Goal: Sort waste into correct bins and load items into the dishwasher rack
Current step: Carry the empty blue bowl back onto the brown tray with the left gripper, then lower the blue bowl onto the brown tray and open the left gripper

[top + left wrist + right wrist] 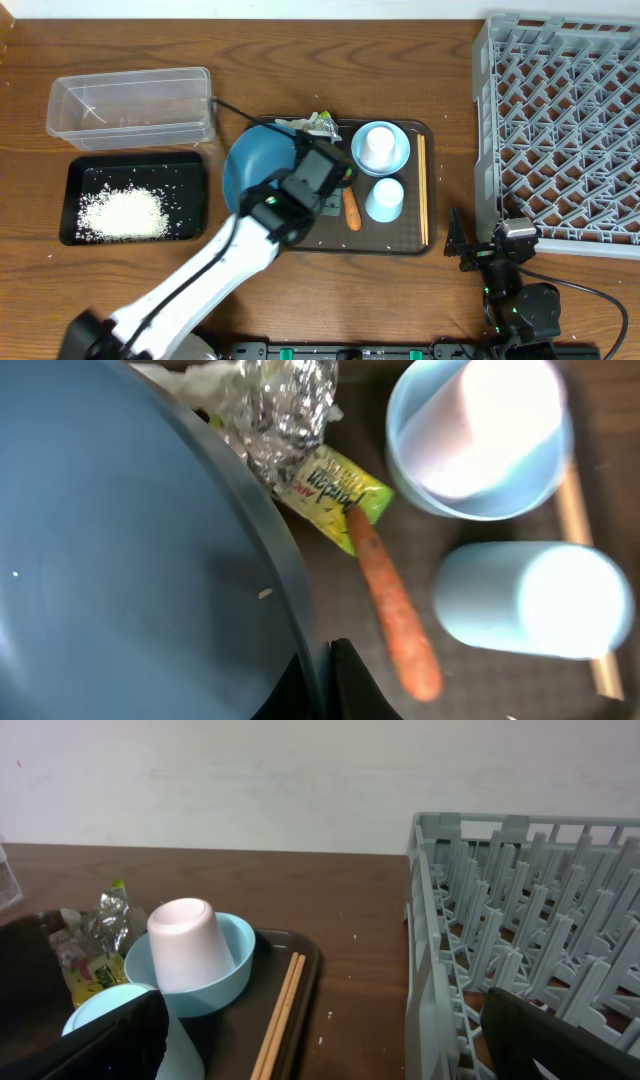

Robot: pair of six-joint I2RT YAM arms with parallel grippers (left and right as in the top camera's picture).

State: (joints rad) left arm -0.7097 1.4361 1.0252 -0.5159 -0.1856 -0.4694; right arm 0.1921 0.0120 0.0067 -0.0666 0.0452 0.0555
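While the left end effector (pixel 322 672) pinches the dark-blue bowl (pixel 130 560) rim, lift clear of the cups (pixel 530 600), then carry toward the rack (pixel 560 120) at 3 o'clock.

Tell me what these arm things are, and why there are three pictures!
These are two robot arms at a wooden table. One picture looks down from above; the other two come from cameras on the wrists. The left end effector, a two-finger hand, is shut on the rim of the large dark-blue round bowl. The right end effector is open and empty. On the brown serving tray lie an orange carrot-like stick, crumpled silver foil, a white cup upside down in a small pale-blue bowl, a pale-blue cup and wooden chopsticks. Loose white rice sits in the shallow black tray, beside a clear plastic tub. The grey plastic rack stands at the right.
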